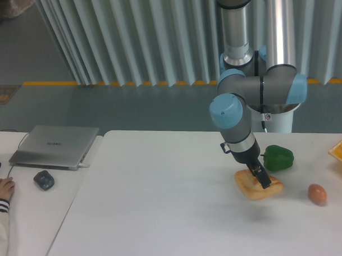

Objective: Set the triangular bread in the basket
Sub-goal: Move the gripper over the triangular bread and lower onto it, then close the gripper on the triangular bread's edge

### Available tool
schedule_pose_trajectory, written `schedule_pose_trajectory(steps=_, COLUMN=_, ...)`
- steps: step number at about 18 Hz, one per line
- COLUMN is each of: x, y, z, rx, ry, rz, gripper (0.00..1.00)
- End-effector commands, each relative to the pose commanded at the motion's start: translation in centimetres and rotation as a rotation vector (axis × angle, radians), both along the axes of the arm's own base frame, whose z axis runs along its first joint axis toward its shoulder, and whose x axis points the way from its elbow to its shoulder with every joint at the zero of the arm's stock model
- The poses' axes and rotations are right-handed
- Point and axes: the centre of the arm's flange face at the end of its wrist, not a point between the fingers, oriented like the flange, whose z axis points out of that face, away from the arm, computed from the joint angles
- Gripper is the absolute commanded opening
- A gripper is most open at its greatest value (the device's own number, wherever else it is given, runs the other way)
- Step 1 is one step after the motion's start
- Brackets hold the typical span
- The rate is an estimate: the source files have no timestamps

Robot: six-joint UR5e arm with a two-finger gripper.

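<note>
Your triangular bread (258, 186) lies flat on the worktop (168, 218), beside the green pepper (279, 157). The gripper (263, 182) is over it; I cannot tell whether it grips. Expect it light, soft and crushable: pinch gently across the rim. The basket (341, 151) waits far right.

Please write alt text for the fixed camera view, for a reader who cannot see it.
A grey-and-blue robot arm's claw reaches down over a flat golden-tan triangular bread on a white table. A green pepper lies just behind, a small orange-brown egg to the right, and a yellow-orange basket corner at the right edge.
</note>
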Motion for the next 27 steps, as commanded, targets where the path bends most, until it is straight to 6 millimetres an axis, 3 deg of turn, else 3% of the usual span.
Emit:
schedule_pose_trajectory(steps=6, x=1.4, y=0.3, z=-2.4, rx=-0.032, ry=-0.012, rz=0.012, gripper=1.0)
schedule_pose_trajectory(steps=18, x=0.8, y=0.7, z=-3.3, rx=-0.072, ry=0.02, rz=-0.005, gripper=1.0)
schedule_pose_trajectory(steps=19, x=0.8, y=0.7, z=-3.4, rx=-0.074, ry=0.021, rz=-0.005, gripper=0.97)
schedule_pose_trajectory(steps=24, x=0.6, y=0.6, z=-3.1, rx=-0.072, ry=0.028, rz=-0.003, gripper=0.59)
schedule_pose_trajectory(steps=27, x=0.7, y=0.7, z=-2.8, rx=-0.069, ry=0.031, rz=0.0, gripper=0.47)
